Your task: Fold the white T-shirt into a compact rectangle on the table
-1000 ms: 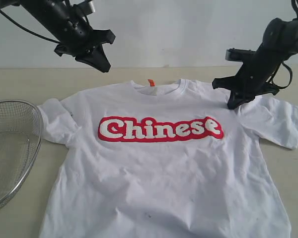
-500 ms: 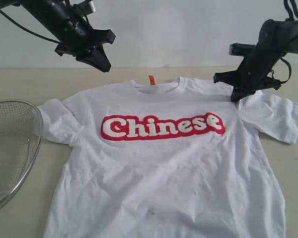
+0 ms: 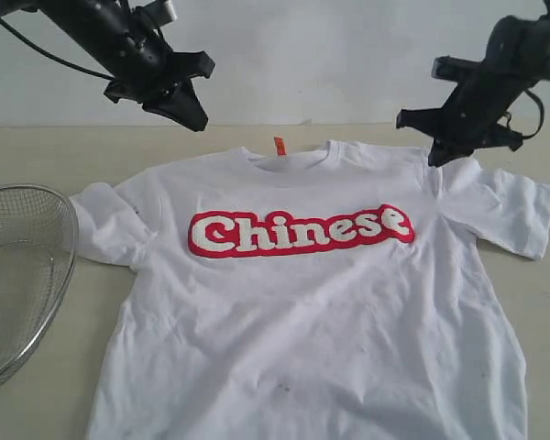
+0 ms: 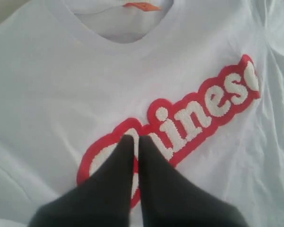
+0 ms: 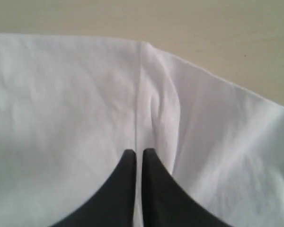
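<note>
The white T-shirt (image 3: 302,312) lies spread front up on the table (image 3: 37,151), with red "Chinese" lettering (image 3: 298,234) across the chest and an orange neck tag (image 3: 279,146). My left gripper (image 3: 197,124) hangs shut, high above the shirt's left shoulder, holding nothing. In the left wrist view the left gripper (image 4: 132,138) points down at the lettering (image 4: 203,109). My right gripper (image 3: 437,160) is shut just over the right shoulder. In the right wrist view the right gripper (image 5: 138,151) hovers over the sleeve seam (image 5: 137,94) with no cloth between its jaws.
A round wire-mesh basket (image 3: 18,275) sits at the left edge, close to the shirt's left sleeve (image 3: 105,225). Bare tabletop (image 5: 180,23) shows behind the collar and past the right sleeve (image 3: 518,215). The shirt's hem runs out of the bottom of the exterior view.
The right gripper has risen from the right shoulder, staying shut. The shirt has slid slightly to the right and away from the front. The left arm has barely moved.
</note>
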Robot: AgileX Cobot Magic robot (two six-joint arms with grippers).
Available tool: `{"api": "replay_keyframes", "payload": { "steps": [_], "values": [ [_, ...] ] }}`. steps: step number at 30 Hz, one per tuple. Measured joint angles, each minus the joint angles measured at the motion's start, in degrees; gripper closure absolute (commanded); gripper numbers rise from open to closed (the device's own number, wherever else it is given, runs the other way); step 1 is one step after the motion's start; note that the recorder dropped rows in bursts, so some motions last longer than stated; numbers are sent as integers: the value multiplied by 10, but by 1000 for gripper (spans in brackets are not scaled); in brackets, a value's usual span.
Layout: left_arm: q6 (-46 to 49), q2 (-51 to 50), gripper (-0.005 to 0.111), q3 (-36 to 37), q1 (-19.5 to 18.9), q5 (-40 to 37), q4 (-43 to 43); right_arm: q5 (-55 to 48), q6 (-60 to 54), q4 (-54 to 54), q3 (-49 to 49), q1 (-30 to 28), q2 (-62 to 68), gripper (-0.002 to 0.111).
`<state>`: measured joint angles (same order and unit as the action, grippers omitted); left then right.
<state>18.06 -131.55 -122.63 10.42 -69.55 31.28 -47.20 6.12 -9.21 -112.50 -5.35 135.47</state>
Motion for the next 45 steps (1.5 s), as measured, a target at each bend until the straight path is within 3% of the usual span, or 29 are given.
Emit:
{"api": "replay_keyframes", "payload": {
  "steps": [4,8,12,16,20,24,29,33,40,45],
  "values": [
    [7,1,102,0,7,-1,37,-47,-16,-4,46,0,-102,108],
    [11,33,102,10,59,-1,41,8,-25,-19,250,0,-259,108],
    [11,80,102,53,114,-1,39,33,-37,-29,391,0,-354,108],
    [12,131,102,197,211,-2,8,2,-55,-32,571,0,-493,108],
    [18,136,102,315,270,5,-5,-17,-75,-50,685,0,-584,108],
    [22,136,102,381,324,56,-5,-21,-87,-63,744,0,-639,108],
    [37,136,102,391,382,98,3,-28,-87,-63,764,0,-653,108],
    [41,136,102,391,402,120,5,-31,-87,-56,773,0,-653,107],
    [43,130,102,391,402,139,2,-13,-90,-52,796,0,-646,68],
    [43,109,102,391,402,153,-5,1,-91,-53,798,0,-616,65]
  ]
}}
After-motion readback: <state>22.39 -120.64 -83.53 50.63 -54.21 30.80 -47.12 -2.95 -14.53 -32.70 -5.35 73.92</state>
